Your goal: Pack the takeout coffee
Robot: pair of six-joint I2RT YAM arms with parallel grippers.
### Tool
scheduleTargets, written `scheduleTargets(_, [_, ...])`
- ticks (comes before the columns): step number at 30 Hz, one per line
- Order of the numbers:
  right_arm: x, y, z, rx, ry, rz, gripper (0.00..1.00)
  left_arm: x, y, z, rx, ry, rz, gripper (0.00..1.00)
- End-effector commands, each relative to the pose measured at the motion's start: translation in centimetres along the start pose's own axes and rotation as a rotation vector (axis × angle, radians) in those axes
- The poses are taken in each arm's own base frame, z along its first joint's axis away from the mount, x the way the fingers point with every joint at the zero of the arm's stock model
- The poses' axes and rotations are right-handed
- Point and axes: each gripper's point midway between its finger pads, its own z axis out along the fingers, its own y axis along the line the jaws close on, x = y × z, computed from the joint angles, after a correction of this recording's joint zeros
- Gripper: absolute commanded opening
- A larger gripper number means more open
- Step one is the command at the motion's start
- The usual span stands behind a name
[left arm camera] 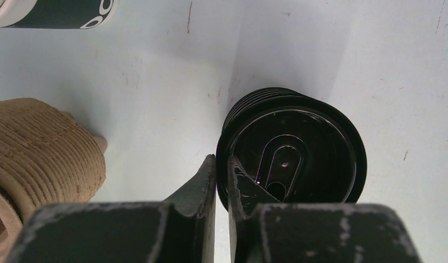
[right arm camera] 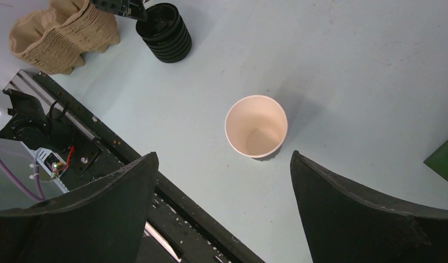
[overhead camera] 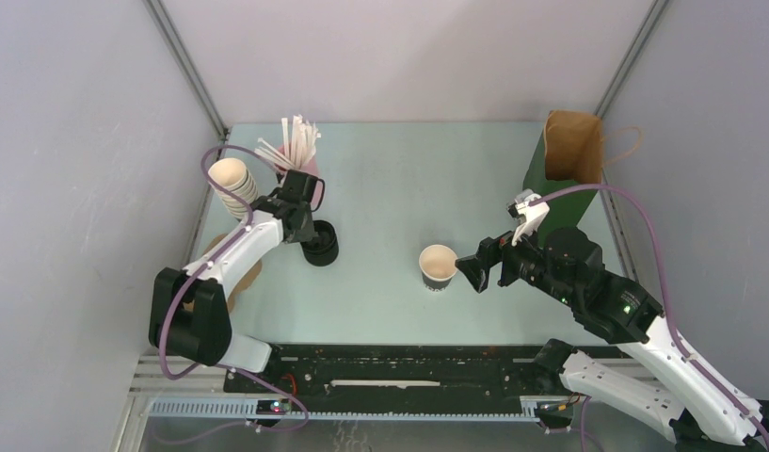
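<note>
Top external, pale green table [overhead camera: 390, 179], open cup [overhead camera: 438, 266], grey walls [overhead camera: 70, 141]

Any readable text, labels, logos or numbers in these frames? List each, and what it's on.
Nothing legible.
Dark paper cup at the left wrist view's top edge: white print, cropped, unreadable.
Open cream-lined paper cup: pale mark on its dark side, too small.
Top black plastic lid: moulded shapes, no letters.

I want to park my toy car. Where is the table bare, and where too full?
Bare: the middle, between the stack of lids and the open cup; the far strip between the straws and the paper bag. Too full: the left side, where stacked cups, lids and the left end effector bunch, and by the cup, facing the right end effector.
</note>
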Motion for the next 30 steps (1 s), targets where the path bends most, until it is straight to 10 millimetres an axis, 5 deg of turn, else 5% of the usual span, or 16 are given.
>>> scheduleTargets(1, [-1.0, 0.3, 0.0, -0.01, -0.037, 0.02, 1.0, -3.7, -0.4, -2.6, 0.026, -0.105, -0.02, 0.1])
scheduleTargets(5, [-0.9, 0.2, 0.1, -0.007, -0.033, 0.02, 1.0, -5.4, -0.4, -5.5, 0.073, -0.165, -0.054, 0.09])
scheduleTargets(11, [-0.9, 0.3, 0.6, -0.009, -0.027, 0.019, 1.0, -7.6, -1.9, -12.7, 0.304, -0.278, -0.151, 0.08])
scheduleTargets(17, [-3.3, 1.6, 0.9, -0.069, -0.114, 0.066, 0.99, -7.9, -9.8, -21.6, 0.959, -0.291, -0.337, 0.08])
scheduleTargets(22, [-7.3, 4.3, 0.8, -0.316, -0.143, 0.261, 0.95, -7.1, -14.8, -28.2, 1.455, -0.224, -0.44, 0.09])
scheduleTargets(26, [-10.7, 6.6, 0.2, -0.565, -0.165, 0.35, 1.0, -5.8, -17.7, -31.5, 1.67, -0.162, -0.461, 0.08])
scheduleTargets(30, [-12.4, 7.0, -0.6, -0.599, -0.235, 0.339, 1.0, -5.0, -19.6, -34.1, 1.828, -0.115, -0.468, 0.08])
